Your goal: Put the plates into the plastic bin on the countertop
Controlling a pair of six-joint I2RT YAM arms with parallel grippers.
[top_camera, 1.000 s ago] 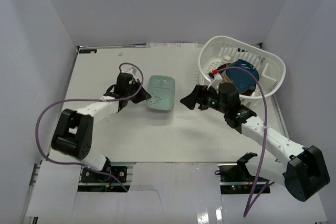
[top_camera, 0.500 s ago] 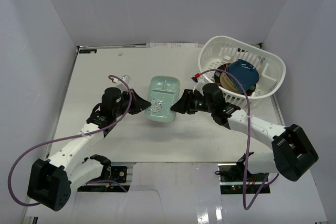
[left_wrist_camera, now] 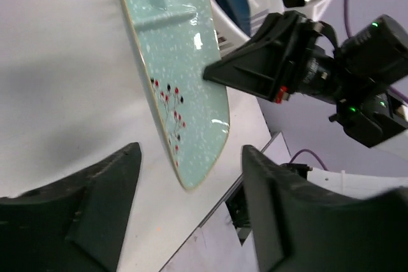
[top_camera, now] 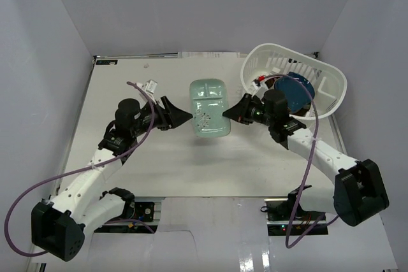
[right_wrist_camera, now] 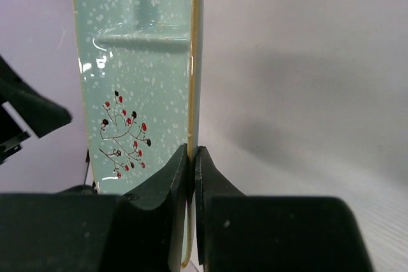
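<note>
An oblong mint plate (top_camera: 210, 107) with a red-berry sprig hangs tilted above the countertop (top_camera: 159, 157). My right gripper (top_camera: 236, 113) is shut on its right rim; in the right wrist view the gripper (right_wrist_camera: 192, 157) pinches the yellow edge of the mint plate (right_wrist_camera: 134, 62). My left gripper (top_camera: 182, 114) stands open just left of the plate, apart from it. The left wrist view shows that gripper (left_wrist_camera: 191, 221) with its jaws wide below the mint plate (left_wrist_camera: 172, 62). The white plastic bin (top_camera: 280, 49) at the back right holds a dark blue plate (top_camera: 296, 90) on other dishes.
White walls enclose the countertop on three sides. Purple cables loop from both arms. The bin's near rim (top_camera: 255, 97) is close behind the right wrist. The right arm's camera body (left_wrist_camera: 357, 68) shows beyond the plate in the left wrist view.
The left gripper opened and let go of the mint plate. The right gripper shut on the plate's right rim. The plate has shifted right, toward the bin.
</note>
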